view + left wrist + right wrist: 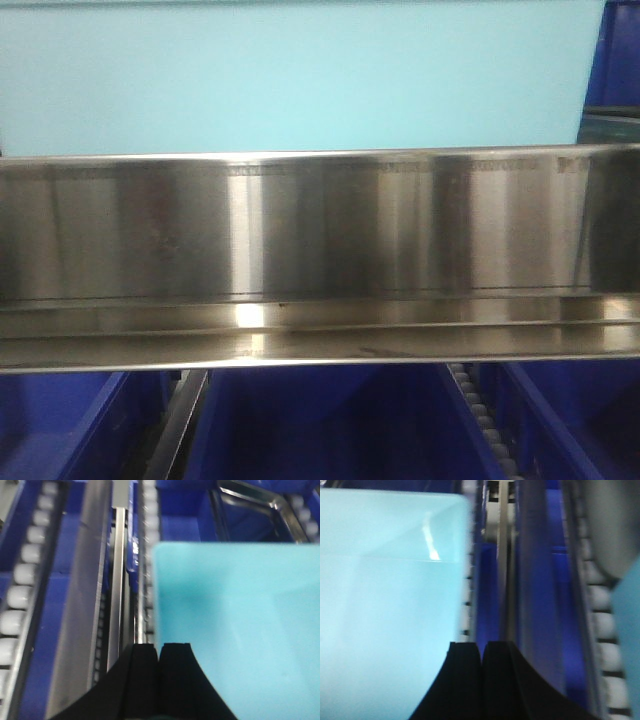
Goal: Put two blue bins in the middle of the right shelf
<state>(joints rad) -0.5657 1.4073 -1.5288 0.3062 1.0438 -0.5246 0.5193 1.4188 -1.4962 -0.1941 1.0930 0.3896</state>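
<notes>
One pale aqua-blue bin (300, 75) fills the top of the front view, above a steel shelf beam. In the left wrist view the bin (240, 630) fills the right side. My left gripper (159, 645) is shut, its black fingers pressed together on the bin's left wall edge. In the right wrist view the same bin (390, 605) fills the left side. My right gripper (481, 644) is shut at its right wall edge. A second pale aqua surface (627, 645) shows at the far right edge. Both wrist views are blurred.
A wide stainless steel shelf beam (320, 250) crosses the front view. Deep royal-blue bins (330, 420) sit below it between roller tracks (485, 420). White rollers (22, 575) and steel rails (82, 605) run beside the bin. More rollers (605, 625) run on the right.
</notes>
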